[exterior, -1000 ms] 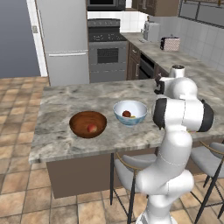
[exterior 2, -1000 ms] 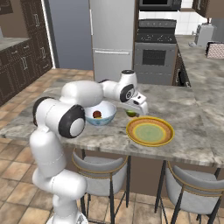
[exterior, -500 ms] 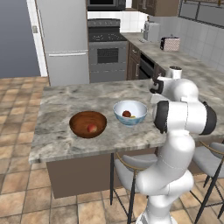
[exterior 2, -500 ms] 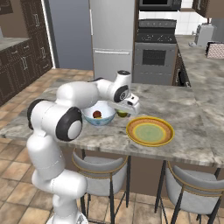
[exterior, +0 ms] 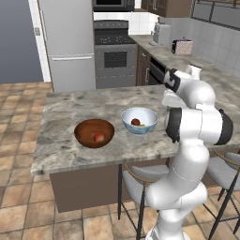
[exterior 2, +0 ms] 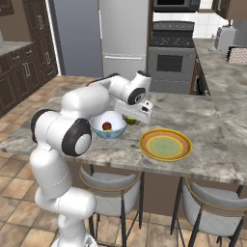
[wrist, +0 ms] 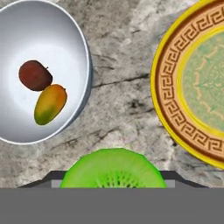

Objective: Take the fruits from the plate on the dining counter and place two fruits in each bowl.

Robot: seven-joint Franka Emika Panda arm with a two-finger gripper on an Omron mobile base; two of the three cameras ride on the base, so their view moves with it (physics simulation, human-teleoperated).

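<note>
Clamped on the green fruit (wrist: 113,168), my pincer (exterior 2: 132,118) hangs over the dining counter (exterior 2: 212,164), between the white bowl (exterior 2: 109,125) and the bare yellow plate (exterior 2: 165,144). That bowl already has two fruits, so this one belongs in the brown bowl (exterior: 94,132) with the reddish-peach fruit (exterior: 98,137).

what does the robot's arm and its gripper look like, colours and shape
The arm is made of thick, rounded, glossy white segments, with dark grey to black bands and round caps at the joints. It rises from a curved white column. The wrist ends in a boxy white hand carrying the gripper. No loose cables or printed markings can be made out.
</note>
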